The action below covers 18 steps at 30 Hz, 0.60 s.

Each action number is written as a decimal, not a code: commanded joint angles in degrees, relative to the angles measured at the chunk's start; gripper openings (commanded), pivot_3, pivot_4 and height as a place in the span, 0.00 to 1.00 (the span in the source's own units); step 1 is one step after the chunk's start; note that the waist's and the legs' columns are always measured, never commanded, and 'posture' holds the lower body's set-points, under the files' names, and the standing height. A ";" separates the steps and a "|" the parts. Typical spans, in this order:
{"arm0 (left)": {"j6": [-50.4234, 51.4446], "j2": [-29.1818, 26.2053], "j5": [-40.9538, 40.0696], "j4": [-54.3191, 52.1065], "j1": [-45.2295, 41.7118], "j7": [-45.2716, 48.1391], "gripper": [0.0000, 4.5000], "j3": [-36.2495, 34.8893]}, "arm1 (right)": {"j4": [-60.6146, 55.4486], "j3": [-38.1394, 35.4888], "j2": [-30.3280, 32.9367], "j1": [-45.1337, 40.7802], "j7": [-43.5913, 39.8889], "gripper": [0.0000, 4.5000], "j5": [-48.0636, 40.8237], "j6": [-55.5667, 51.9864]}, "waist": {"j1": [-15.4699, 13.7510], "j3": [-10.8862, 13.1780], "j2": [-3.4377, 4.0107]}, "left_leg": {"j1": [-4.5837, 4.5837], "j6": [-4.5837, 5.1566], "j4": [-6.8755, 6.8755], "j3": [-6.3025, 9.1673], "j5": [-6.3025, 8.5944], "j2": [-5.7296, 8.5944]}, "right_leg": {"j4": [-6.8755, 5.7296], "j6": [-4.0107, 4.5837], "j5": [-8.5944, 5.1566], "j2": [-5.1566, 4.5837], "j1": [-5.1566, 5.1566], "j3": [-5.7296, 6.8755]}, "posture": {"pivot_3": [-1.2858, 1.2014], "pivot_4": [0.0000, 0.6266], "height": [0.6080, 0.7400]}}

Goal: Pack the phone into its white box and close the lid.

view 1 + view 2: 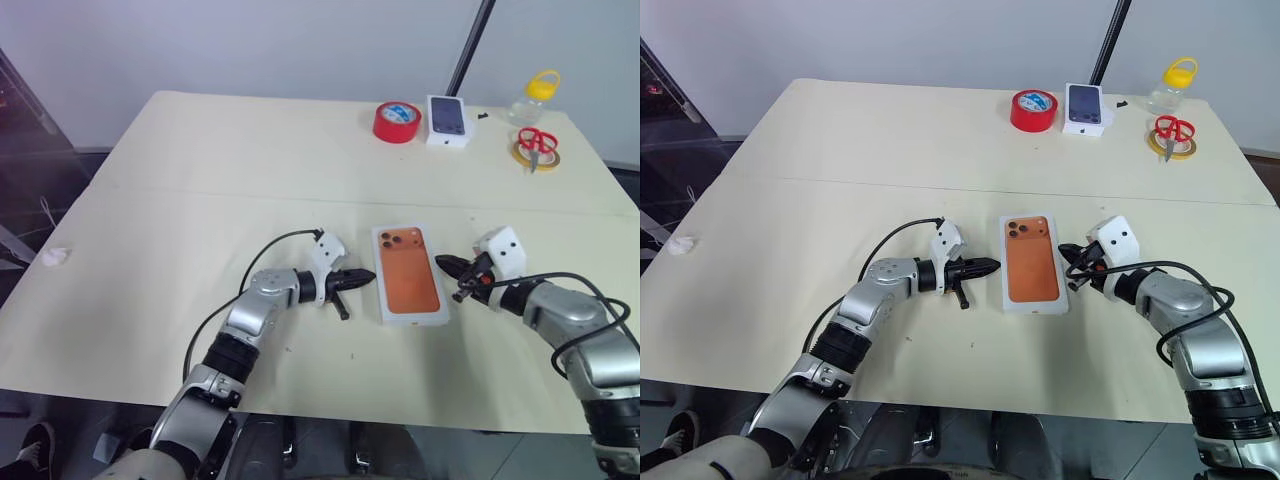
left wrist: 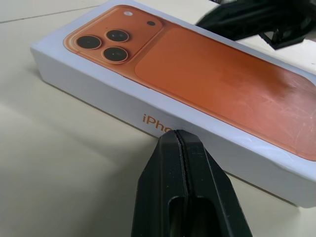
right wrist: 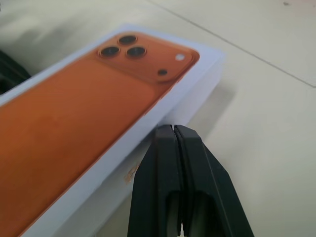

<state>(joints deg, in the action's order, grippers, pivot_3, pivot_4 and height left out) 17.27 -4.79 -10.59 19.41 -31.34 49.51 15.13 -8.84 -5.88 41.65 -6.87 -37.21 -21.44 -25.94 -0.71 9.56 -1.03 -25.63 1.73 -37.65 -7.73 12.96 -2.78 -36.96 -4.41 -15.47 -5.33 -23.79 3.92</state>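
Cream-coloured table (image 1: 200, 180) runs back to a pale wall; along its far edge sit a red tape roll (image 1: 397, 121), a small white box with a dark phone picture (image 1: 449, 121), a yellow-capped bottle (image 1: 533, 96) and red scissors (image 1: 537, 141) on a yellow ring.

Near the front, between the two arms, lies the white box (image 1: 408, 273). Its lid (image 2: 207, 74) is on and appears fully seated, the top printed with an orange phone back, so the phone is judged to be inside, though it cannot be seen. The box's long axis runs away from the robot, camera print at the far end.

Left gripper (image 1: 352, 282) points right at the box's left long wall, tips just beside it, possibly touching; its jaws are pressed together and hold nothing. Right gripper (image 1: 452, 272) points left at the opposite long wall, likewise pinched together and empty, tips just beside the wall. Both stand about equally near.

With the box flanked across its short axis, any remaining move looks like a nudge or a press from both sides to square it up; the task seems essentially done.
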 commanded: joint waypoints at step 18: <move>-3.62 1.57 1.65 -0.08 -1.53 -0.73 0.00 1.09 | -2.12 1.70 -0.02 0.93 -1.68 0.01 6.35 2.10 | -0.03 0.00 0.00 | 0.00 0.00 -0.04 0.00 0.00 0.00 | -0.02 -0.03 0.02 0.02 0.02 0.01 | 0.52 0.24 0.95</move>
<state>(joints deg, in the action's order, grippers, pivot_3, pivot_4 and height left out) 15.81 -4.35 -9.69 19.93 -31.48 49.19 15.07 -8.87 -4.74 41.52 -6.33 -38.04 -15.62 -24.98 -0.74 9.56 -1.03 -25.63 1.73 -37.69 -7.73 12.96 -2.78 -36.98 -4.44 -15.45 -5.31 -23.77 3.93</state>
